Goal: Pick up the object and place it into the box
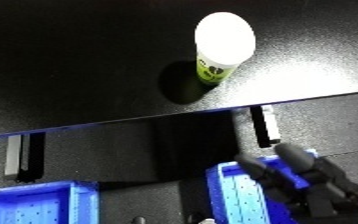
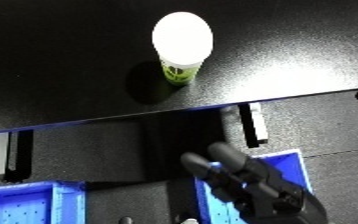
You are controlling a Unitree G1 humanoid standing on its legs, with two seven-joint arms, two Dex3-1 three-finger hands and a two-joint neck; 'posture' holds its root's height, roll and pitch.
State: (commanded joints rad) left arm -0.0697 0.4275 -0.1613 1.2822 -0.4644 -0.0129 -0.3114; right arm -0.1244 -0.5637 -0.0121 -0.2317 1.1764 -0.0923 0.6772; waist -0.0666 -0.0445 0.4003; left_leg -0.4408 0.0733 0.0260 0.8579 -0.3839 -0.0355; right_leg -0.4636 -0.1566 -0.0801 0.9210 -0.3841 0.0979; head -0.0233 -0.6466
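Observation:
A cup (image 1: 220, 47) with a white lid and a green and white side stands upright on the black table (image 1: 78, 60), near its front edge at the upper right. My right hand (image 1: 304, 180) is low at the right, well short of the cup, over a blue bin (image 1: 242, 192). Its fingers are loosely extended and hold nothing. A second blue bin (image 1: 38, 202) sits at the lower left. My left hand shows in neither view.
The table's front edge (image 1: 158, 120) runs across the middle, rising to the right. Below it are dark floor and two pale table legs (image 1: 14, 155) (image 2: 254, 122).

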